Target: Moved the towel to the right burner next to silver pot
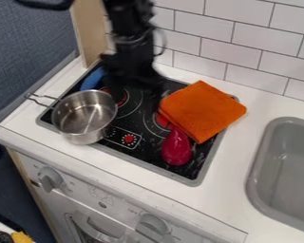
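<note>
The black gripper (135, 86) hangs over the back middle of the stove, left of the towel and behind the pot's right side; its lower end blends into the dark stovetop. A folded orange towel (203, 111) lies across the stove's right side, partly covering a red burner spot and reaching over the right rim. The silver pot (85, 117) stands upright on the left part of the stove, its handle pointing to the upper left. A gap of stovetop separates pot and towel.
A magenta toy (176, 148) lies on the stove's front right, against the towel's lower edge. Something blue (93, 79) sits behind the pot. The grey sink (261, 156) is at the right, and a tiled wall (212, 52) rises behind the counter.
</note>
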`<state>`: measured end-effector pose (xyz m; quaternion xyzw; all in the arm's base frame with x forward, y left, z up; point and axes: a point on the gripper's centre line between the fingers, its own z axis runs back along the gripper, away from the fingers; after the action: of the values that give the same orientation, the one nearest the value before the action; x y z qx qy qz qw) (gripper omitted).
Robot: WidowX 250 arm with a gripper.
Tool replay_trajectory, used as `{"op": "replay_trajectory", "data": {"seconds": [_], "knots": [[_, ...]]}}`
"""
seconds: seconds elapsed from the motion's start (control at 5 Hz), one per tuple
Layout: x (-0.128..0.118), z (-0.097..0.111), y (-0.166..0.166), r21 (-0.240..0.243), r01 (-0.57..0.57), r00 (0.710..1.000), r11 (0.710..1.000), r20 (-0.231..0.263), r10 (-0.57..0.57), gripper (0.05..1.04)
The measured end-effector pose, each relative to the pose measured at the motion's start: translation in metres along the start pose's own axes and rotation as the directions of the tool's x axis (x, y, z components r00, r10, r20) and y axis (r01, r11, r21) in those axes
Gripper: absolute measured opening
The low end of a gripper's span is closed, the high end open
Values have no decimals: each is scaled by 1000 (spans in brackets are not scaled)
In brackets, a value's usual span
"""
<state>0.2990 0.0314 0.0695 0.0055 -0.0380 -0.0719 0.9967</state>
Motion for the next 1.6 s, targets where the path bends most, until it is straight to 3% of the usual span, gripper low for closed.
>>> {"op": "replay_trajectory", "data": {"seconds": [0.2, 0.4, 0.6, 0.8, 1.2, 1.4, 1.6], "knots": [[38, 4, -13, -1, 20, 999, 1000, 49, -20, 1005], [74, -10, -31, -14, 41, 998, 999, 55, -40, 1005], [86, -37, -42, -23, 41, 999, 999, 21, -40, 1005], [84, -58, -45, -17, 48, 999, 999, -10, -48, 1005], [83, -68, -29, 89, 59, 998, 994, -18, -58, 1005], [78, -67, -13, 112, 20, 1000, 993, -15, -18, 1005], [66, -64, 30, 129, -90, 996, 988, 1, 90, 1004]]}}
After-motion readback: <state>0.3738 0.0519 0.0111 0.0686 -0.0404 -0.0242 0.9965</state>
